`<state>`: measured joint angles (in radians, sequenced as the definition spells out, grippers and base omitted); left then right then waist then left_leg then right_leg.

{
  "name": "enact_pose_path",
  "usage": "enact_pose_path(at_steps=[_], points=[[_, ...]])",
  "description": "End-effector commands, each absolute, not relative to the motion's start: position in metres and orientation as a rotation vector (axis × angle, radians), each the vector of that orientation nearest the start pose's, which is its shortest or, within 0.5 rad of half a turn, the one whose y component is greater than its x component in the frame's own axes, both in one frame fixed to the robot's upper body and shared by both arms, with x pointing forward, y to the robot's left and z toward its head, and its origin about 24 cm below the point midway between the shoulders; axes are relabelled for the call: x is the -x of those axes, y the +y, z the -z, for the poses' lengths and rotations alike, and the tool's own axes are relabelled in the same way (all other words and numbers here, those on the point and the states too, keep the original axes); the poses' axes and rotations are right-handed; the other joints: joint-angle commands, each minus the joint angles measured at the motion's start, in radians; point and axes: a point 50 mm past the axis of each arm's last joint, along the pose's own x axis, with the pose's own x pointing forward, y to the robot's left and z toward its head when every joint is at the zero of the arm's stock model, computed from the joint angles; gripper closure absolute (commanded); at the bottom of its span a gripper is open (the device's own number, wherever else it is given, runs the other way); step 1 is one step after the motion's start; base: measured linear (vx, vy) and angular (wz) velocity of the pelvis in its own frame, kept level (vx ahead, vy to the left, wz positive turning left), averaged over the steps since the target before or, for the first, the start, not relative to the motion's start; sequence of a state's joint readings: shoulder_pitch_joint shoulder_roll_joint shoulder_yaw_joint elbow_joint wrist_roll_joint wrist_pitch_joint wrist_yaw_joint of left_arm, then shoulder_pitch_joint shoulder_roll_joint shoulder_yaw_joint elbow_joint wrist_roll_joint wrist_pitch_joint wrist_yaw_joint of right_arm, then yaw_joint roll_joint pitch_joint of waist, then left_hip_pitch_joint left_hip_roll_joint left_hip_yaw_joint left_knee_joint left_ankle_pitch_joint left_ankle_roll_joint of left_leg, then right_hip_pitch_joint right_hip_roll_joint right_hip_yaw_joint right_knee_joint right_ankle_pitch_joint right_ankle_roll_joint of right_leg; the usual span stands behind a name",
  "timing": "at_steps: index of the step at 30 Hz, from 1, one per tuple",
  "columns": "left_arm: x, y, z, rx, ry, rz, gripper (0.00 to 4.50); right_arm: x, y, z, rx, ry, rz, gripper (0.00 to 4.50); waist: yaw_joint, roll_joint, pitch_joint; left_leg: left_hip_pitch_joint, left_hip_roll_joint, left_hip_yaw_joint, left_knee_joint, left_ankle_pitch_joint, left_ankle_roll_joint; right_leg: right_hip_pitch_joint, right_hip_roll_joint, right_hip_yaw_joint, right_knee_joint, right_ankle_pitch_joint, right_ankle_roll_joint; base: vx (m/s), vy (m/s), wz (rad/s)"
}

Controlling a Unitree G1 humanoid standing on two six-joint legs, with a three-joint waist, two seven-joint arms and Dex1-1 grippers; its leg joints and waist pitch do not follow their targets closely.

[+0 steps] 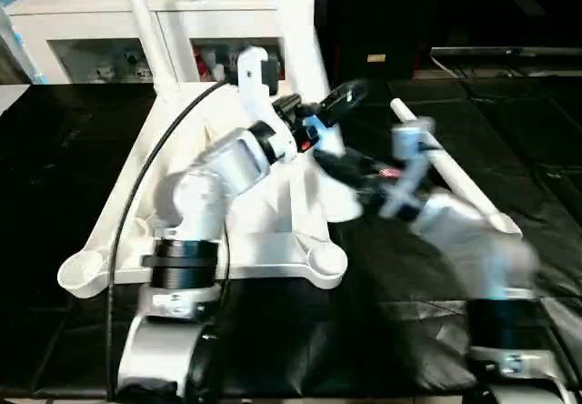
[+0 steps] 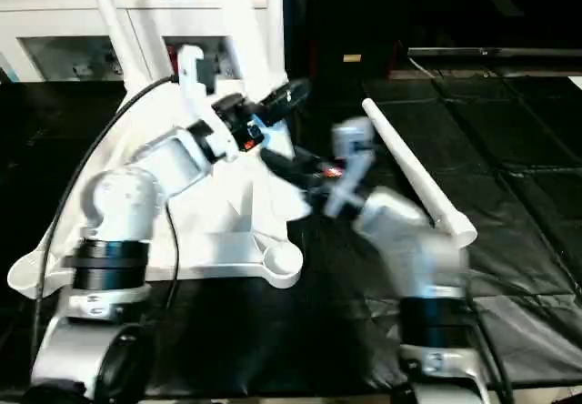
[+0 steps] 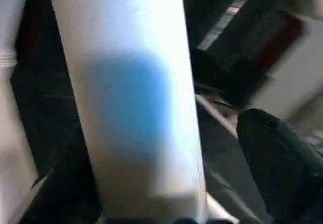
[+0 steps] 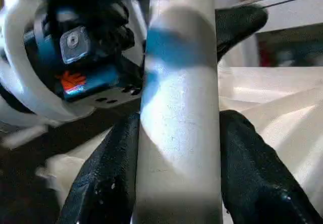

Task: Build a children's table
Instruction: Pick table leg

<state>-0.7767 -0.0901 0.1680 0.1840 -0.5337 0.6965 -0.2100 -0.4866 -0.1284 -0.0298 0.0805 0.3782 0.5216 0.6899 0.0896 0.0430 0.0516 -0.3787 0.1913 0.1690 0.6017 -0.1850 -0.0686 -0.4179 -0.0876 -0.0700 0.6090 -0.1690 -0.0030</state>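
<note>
Right pincer (image 4: 179,183) clamped around an upright white leg (image 4: 179,108), left pincer (image 1: 338,104) at the same leg, grip unclear, upturned table top (image 1: 273,240) beneath

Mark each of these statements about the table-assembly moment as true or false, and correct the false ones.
1. The table top lies with its underside up on the black mat. True.
2. One loose leg lies on the mat to the robot's right of the top. True.
3. All four corner sockets hold legs. False: the two near sockets are empty.
4. The right gripper has a finger on each side of a white leg. True.
5. The white cabinet stands between the robot and the table top. False: it stands beyond the top, at the far side.
</note>
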Motion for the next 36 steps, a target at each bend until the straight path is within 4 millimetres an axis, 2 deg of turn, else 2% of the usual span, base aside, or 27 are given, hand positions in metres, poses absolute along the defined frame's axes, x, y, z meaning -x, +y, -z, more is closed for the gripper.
enact_pose_path(at_steps=[1, 3, 7, 9, 10, 12, 14, 21, 22, 27, 28, 31, 33, 34, 35, 36], points=[[-0.357, 0.058, -0.184, 0.545, 0.076, 0.529, 0.80, -0.320, -0.095, -0.132, -0.144, 0.010, -0.848, 2.63, 0.000, -0.015, -0.075, 0.001, 0.017, -0.003, -0.060, -0.106, 0.031, 0.066, -0.040, 0.034, -0.078, -0.204, -0.148, 0.000, 0.000, 0.00], [-0.359, 0.060, -0.185, 0.559, 0.069, 0.477, 0.84, -0.320, -0.093, -0.132, -0.107, -0.001, -0.829, 2.63, -0.001, -0.016, -0.075, -0.003, 0.015, -0.003, -0.059, -0.093, 0.039, 0.067, -0.039, 0.033, -0.075, -0.179, -0.155, 0.000, 0.000, 0.00], [-0.360, 0.061, -0.185, 0.615, 0.055, 0.376, 1.25, -0.319, -0.082, -0.130, -0.023, -0.025, -0.800, 2.63, -0.002, -0.014, -0.075, -0.004, 0.016, -0.004, -0.058, -0.097, 0.052, 0.067, -0.039, 0.032, -0.075, -0.175, -0.162, 0.000, 0.000, 0.00], [-0.359, 0.059, -0.185, 0.622, 0.056, 0.366, 1.39, -0.319, -0.079, -0.129, -0.014, -0.031, -0.795, 2.63, -0.002, -0.013, -0.076, -0.001, 0.018, -0.004, -0.059, -0.102, 0.055, 0.066, -0.040, 0.032, -0.073, -0.174, -0.166, 0.000, 0.000, 0.00], [-0.358, 0.056, -0.184, 0.626, 0.059, 0.355, 1.64, -0.319, -0.076, -0.127, 0.008, -0.039, -0.795, 2.63, -0.003, -0.012, -0.076, -0.001, 0.017, -0.004, -0.058, -0.103, 0.057, 0.065, -0.039, 0.033, -0.073, -0.169, -0.169, 0.000, 0.000, 0.00], [-0.357, 0.055, -0.184, 0.627, 0.061, 0.350, 1.71, -0.319, -0.075, -0.127, 0.010, -0.042, -0.793, 2.63, -0.003, -0.014, -0.074, -0.002, 0.017, -0.003, -0.059, -0.110, 0.058, 0.065, -0.039, 0.033, -0.074, -0.172, -0.169, 0.000, 0.000, 0.00], [-0.356, 0.053, -0.184, 0.635, 0.063, 0.350, 1.85, -0.319, -0.073, -0.127, 0.014, -0.049, -0.788, 2.63, -0.002, -0.011, -0.074, 0.003, 0.019, -0.003, -0.059, -0.126, 0.056, 0.061, -0.038, 0.034, -0.076, -0.185, -0.171, 0.000, 0.000, 0.00], [-0.355, 0.050, -0.183, 0.645, 0.072, 0.341, 2.39, -0.319, -0.071, -0.127, 0.011, -0.059, -0.789, 2.63, -0.003, -0.014, -0.075, -0.002, 0.017, -0.003, -0.058, -0.116, 0.061, 0.066, -0.041, 0.034, -0.071, -0.158, -0.179, 0.000, 0.000, 0.00], [-0.355, 0.049, -0.183, 0.649, 0.074, 0.337, 2.48, -0.320, -0.071, -0.127, 0.003, -0.063, -0.781, 2.07, -0.003, -0.014, -0.075, -0.002, 0.017, -0.003, -0.058, -0.115, 0.062, 0.066, -0.040, 0.034, -0.071, -0.160, -0.179, 0.000, 0.000, 0.00], [-0.356, 0.051, -0.185, 0.645, 0.066, 0.342, 2.58, -0.322, -0.072, -0.131, -0.071, -0.066, -0.798, 1.77, -0.004, -0.012, -0.074, -0.001, 0.018, -0.004, -0.059, -0.122, 0.067, 0.066, -0.039, 0.034, -0.073, -0.164, -0.178, 0.000, 0.000, 0.00], [-0.357, 0.054, -0.186, 0.611, 0.049, 0.367, 2.62, -0.321, -0.076, -0.134, -0.152, -0.069, -0.817, 1.54, -0.004, -0.011, -0.075, -0.001, 0.018, -0.004, -0.059, -0.120, 0.067, 0.066, -0.039, 0.034, -0.072, -0.160, -0.178, 0.000, 0.000, 0.00], [-0.360, 0.060, -0.189, 0.508, 0.022, 0.431, 2.64, -0.321, -0.087, -0.144, -0.301, -0.077, -0.850, 1.37, 0.000, -0.010, -0.076, 0.002, 0.020, -0.004, -0.058, -0.111, 0.087, 0.066, -0.039, 0.035, -0.071, -0.147, -0.181, 0.000, 0.000, 0.00], [-0.360, 0.066, -0.191, 0.466, 0.017, 0.483, 2.65, -0.319, -0.096, -0.147, -0.331, -0.064, -0.903, 1.12, 0.004, -0.008, -0.077, 0.005, 0.019, -0.005, -0.059, -0.099, 0.088, 0.066, -0.038, 0.034, -0.069, -0.127, -0.190, 0.000, 0.000, 0.00], [-0.360, 0.066, -0.191, 0.466, 0.017, 0.483, 2.65, -0.319, -0.096, -0.147, -0.331, -0.064, -0.903, 1.09, 0.002, -0.009, -0.077, 0.000, 0.020, -0.005, -0.059, -0.098, 0.081, 0.068, -0.038, 0.034, -0.065, -0.112, -0.193, 0.000, 0.000, 0.00], [-0.358, 0.071, -0.195, 0.431, 0.015, 0.583, 2.65, -0.315, -0.108, -0.149, -0.323, -0.035, -0.975, 1.09, 0.002, -0.011, -0.077, 0.002, 0.017, -0.005, -0.058, -0.100, 0.077, 0.070, -0.038, 0.033, -0.066, -0.111, -0.197, 0.000, 0.000, 0.00], [-0.356, 0.072, -0.196, 0.424, 0.016, 0.632, 2.65, -0.314, -0.112, -0.150, -0.318, -0.025, -1.004, 1.04, 0.004, -0.010, -0.079, 0.003, 0.017, -0.005, -0.057, -0.095, 0.077, 0.073, -0.038, 0.033, -0.062, -0.105, -0.198, 0.000, 0.000, 0.00]])
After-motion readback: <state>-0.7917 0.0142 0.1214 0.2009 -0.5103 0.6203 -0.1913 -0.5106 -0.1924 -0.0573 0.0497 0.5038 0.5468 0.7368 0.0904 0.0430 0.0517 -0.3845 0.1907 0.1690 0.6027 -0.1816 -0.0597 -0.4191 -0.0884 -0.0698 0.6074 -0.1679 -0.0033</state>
